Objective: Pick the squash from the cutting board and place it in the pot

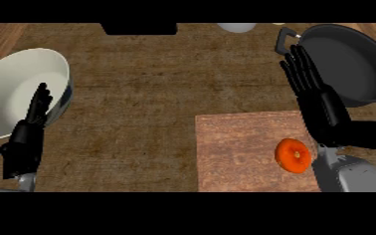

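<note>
Head view: orange squash (294,155) lying on cutting board (249,149), near its right edge, stem end facing up toward camera, so no clear long axis. Probably light, stiff, smooth-skinned; best grasped around its sides. Right hand (317,99) above it, fingers straight, empty, overlapping pot (345,55). Left hand (29,124) open, resting by white bowl (26,74).

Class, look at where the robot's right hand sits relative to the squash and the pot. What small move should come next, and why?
Probably draw the right hand back and lower it toward the orange squash. Its fingers are straight and reach past the squash, over the near rim of the dark pot, while the squash lies ungrasped on the cutting board. The left hand rests by the white bowl.
</note>
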Controlling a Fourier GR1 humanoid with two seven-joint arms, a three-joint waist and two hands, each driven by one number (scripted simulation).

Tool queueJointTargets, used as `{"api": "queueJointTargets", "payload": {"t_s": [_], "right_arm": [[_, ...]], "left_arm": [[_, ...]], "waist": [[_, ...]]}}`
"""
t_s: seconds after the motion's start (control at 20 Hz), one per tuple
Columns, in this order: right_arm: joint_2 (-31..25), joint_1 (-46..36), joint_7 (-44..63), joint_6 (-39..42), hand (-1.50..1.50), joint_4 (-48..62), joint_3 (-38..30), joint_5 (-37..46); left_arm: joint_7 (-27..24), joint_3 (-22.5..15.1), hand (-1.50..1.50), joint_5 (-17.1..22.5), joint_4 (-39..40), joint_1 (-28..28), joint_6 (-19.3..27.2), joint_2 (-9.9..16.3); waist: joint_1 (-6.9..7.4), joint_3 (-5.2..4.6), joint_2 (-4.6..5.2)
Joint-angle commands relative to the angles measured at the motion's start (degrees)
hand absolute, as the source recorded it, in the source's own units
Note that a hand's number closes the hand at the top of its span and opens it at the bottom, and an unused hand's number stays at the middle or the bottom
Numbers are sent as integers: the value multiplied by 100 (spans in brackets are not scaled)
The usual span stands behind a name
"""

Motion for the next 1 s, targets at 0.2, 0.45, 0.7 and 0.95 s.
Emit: {"api": "queueJointTargets", "payload": {"t_s": [0.2,0.45,0.7,0.95], "right_arm": [[-44,126,364,1642,-150,114,587,-1142],[-1206,589,-1263,648,-150,-175,-113,1309],[-1805,2060,-2986,1212,-150,-1084,-562,1253],[-2935,2305,-2159,1535,-150,-1523,-1483,1491]], "left_arm": [[1122,-236,0,790,-598,-634,-564,-495],[1409,-323,0,1086,-504,-722,-500,-889],[1722,-495,0,993,-926,-597,-395,-932],[1937,-465,0,970,-1010,-762,-370,-950]], "waist": [[54,52,58],[-293,59,19],[-150,48,-2],[-90,31,8]]}}
